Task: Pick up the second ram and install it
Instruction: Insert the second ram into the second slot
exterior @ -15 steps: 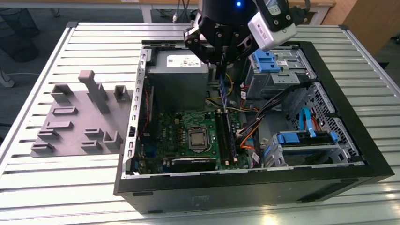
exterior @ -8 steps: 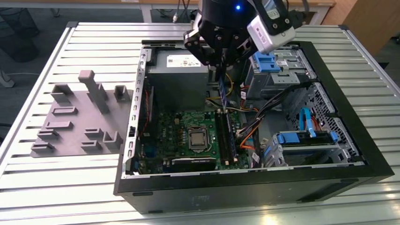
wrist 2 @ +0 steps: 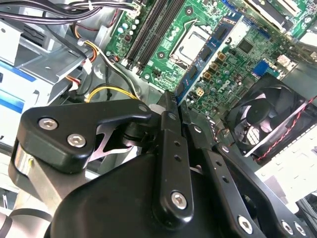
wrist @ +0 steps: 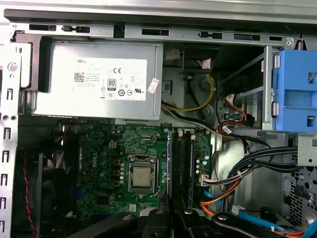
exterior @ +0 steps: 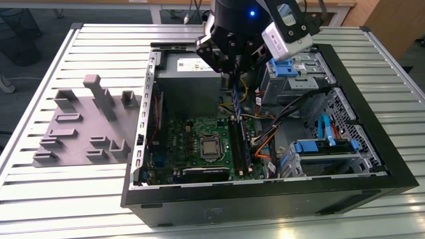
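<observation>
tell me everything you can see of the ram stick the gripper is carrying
The ram stick is a long, thin blue board seen edge-on in the exterior view. It hangs upright from the gripper, top end clamped, above the open computer case. Its lower end reaches down near the memory slots on the green motherboard, beside the processor socket. Whether it touches a slot cannot be told. Chips are visible, a sticker is not.

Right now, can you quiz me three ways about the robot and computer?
1. Where is the grey tray from the computer case? A inside it B beside it, on the exterior view's left C on top of it
2. What colour is the motherboard? A red B green C yellow
3. Where is the second ram? A flat on the tray B on the floor C upright in the gripper
1 B, it stands outside the case walls. 2 B, green shows in every view. 3 C, the gripper pinches its top end.
</observation>
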You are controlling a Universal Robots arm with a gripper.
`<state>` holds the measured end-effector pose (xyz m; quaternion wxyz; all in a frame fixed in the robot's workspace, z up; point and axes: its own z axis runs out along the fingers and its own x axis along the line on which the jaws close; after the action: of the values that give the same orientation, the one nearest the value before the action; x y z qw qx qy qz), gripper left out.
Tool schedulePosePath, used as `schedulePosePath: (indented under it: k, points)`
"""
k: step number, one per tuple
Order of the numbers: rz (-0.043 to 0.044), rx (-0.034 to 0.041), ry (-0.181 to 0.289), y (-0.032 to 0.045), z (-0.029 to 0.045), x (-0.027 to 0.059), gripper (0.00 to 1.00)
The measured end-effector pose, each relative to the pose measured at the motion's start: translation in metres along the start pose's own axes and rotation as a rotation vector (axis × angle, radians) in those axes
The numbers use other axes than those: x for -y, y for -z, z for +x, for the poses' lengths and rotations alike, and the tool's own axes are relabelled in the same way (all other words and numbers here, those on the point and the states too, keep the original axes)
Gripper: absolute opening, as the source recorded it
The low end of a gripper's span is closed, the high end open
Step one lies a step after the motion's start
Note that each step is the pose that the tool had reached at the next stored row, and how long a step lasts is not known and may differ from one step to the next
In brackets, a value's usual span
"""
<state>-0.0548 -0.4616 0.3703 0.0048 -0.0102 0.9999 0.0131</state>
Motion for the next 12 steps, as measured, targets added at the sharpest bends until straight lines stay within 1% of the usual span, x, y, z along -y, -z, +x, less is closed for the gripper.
schedulePosePath:
  k: [3,8,12]
  points:
    - [0.0001,-0.0001,0.0,-0.0028,0.0001,0.0008,0.14]
    - [0.0,0.0,0.0,-0.0097,0.0001,0.0016,0.14]
    - [0.0003,-0.0002,0.0,-0.0108,0.0002,0.0017,0.14]
